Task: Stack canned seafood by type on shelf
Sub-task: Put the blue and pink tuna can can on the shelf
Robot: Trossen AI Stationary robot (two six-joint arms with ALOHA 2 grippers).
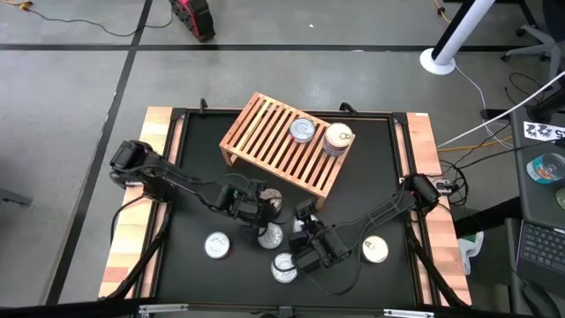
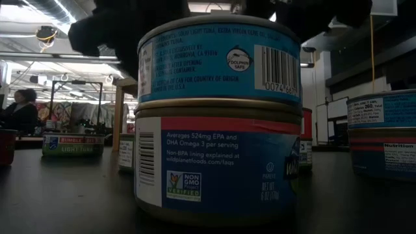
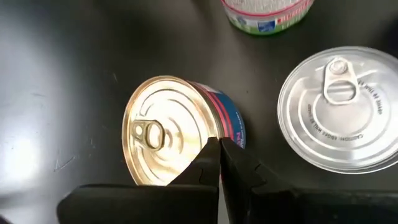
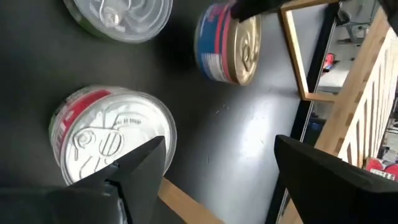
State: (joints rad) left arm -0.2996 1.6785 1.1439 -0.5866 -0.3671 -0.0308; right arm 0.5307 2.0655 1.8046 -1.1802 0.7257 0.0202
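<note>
The shelf (image 1: 287, 146) stands slantwise at the far middle of the black table (image 1: 190, 168), with two tins on its right part: a silver-lidded tin (image 1: 303, 131) and, just beside it, a gold-lidded stack (image 1: 338, 139). The other tins lie on the mat in front.

The left gripper (image 1: 263, 205) reaches in low from the left edge, over a gold-lidded tin (image 3: 180, 134) with a blue and red side; its wrist view shows the two fingers pressed together at that tin's rim, holding nothing. A silver tin (image 3: 339, 109) sits just beside.

The right gripper (image 1: 309, 237) comes in from the right edge, fingers spread wide beside a red-labelled tin (image 4: 112, 140).

The low view shows labels: a light-blue tin (image 2: 218, 58) stacked on a dark-blue tin (image 2: 218, 166)
</note>
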